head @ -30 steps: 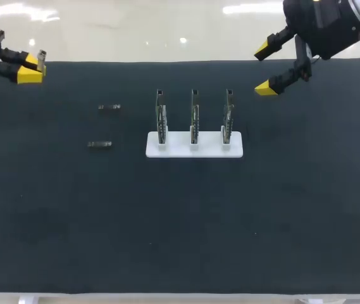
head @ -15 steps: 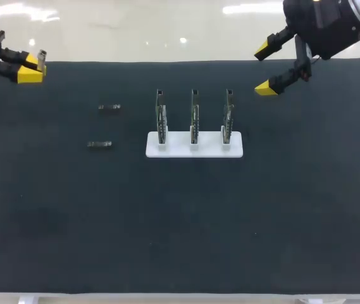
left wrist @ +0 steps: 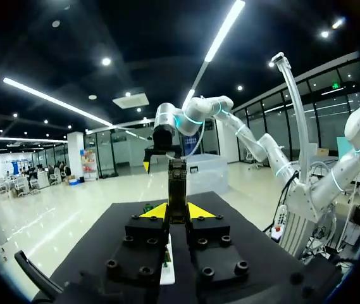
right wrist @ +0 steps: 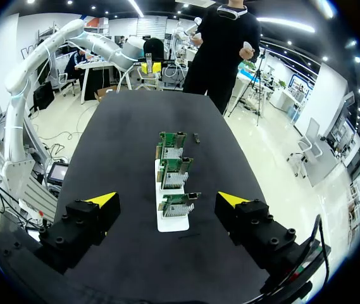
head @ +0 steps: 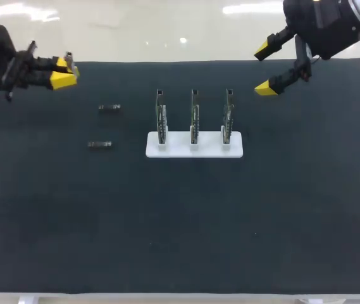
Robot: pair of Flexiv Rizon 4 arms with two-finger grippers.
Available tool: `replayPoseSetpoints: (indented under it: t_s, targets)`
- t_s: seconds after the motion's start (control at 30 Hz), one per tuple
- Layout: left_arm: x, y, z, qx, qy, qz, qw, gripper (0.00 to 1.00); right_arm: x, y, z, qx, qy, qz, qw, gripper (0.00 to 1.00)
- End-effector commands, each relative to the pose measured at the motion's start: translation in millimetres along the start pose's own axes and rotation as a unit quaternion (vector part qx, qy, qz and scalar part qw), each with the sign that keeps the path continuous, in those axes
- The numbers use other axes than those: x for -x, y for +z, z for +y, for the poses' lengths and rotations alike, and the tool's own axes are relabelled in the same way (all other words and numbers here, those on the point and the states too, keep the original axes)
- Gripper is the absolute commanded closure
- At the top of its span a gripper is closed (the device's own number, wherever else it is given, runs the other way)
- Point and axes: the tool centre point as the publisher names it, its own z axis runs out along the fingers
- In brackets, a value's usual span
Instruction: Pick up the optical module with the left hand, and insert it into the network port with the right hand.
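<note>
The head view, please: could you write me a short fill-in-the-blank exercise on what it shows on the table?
1. The white base holds ___ upright boards.
2. Two loose modules lie on the mat on the base's ___ side.
3. The left tool is shut on one optical module, while the right tool is ___.
Missing words: three; left; open.

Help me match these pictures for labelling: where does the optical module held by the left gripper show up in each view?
Head view: the optical module juts from the left gripper over the table's far left corner.
Left wrist view: it stands upright, clamped between this gripper's own fingers.
Right wrist view: it is a tiny grey sliver at the table's far end, hard to make out.
Shared landmark: the yellow-tipped left gripper.
</note>
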Motion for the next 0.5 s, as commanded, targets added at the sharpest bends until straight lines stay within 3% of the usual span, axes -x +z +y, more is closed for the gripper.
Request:
replayPoseSetpoints:
  t_s: [0.03,0.5]
  targets:
    - [-6.2,28,8.5,0.006,0.002,-0.033,0.999,1.00,0,1,-1,0.001,0.000,-0.001,1.000,0.00]
    - [-14.2,99,31.9,0.049,0.006,-0.029,0.998,1.00,0,1,-1,0.001,0.000,-0.001,1.000,0.00]
